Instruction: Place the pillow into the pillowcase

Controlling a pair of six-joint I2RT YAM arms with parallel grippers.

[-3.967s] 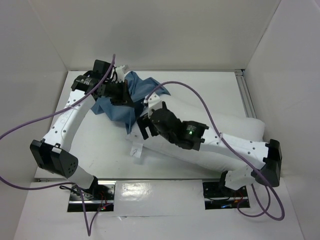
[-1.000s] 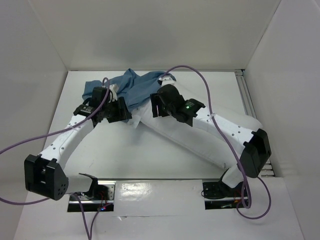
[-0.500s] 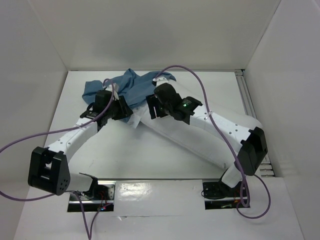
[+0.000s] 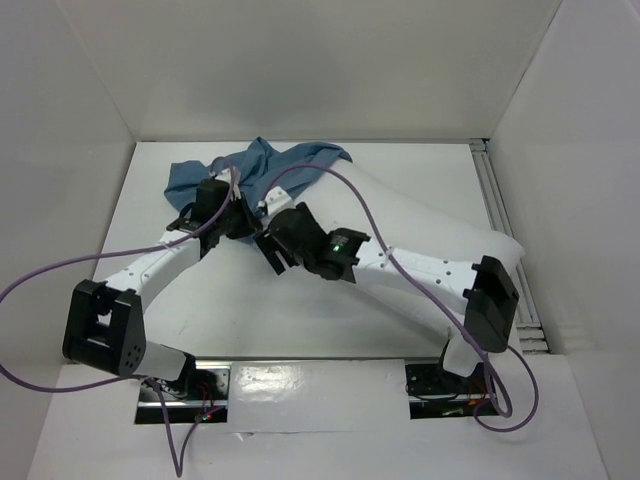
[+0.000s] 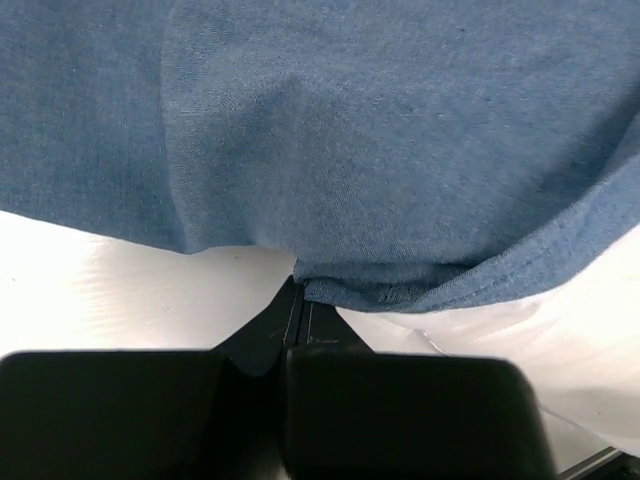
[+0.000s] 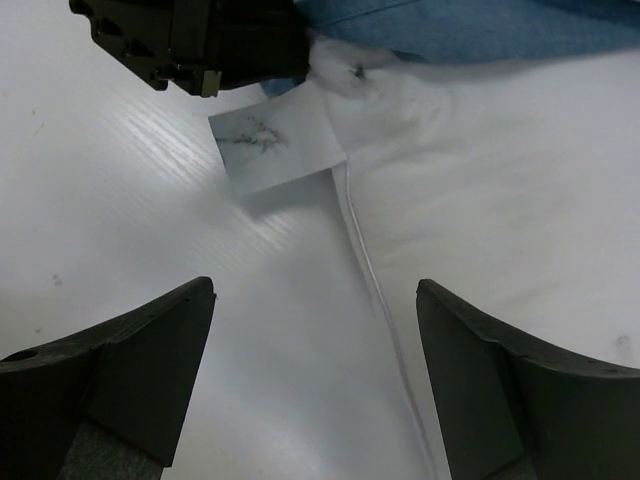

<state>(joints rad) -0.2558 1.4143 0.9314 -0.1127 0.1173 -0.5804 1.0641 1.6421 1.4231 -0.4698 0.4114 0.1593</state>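
Left claw [image 5: 297,295]: shut tight on the hem of the pillowcase [image 4: 255,170], right at the pillow's tagged corner.
Right claw [image 6: 315,290]: jaws wide apart, nothing held, hovering over the pillow's [image 4: 420,230] long edge just beside that corner.
Pillow: lies on the worktop [image 4: 300,310]; one end is under the blue cloth, the rest is bare.
Pillowcase: bunched over and beyond the pillow's covered end.
Long axis: we read it as diagonal, with the covered end pointing far-left and the bare end near-right.
Tag [image 6: 275,150]: sticks out from the pillow's corner, just outside the hem.
Risk, slip: we judge the pinch thin; a hard pull could tear the hem free.
Risk, snag: the pointed corner could catch the hem and drag the pillow along instead of entering.
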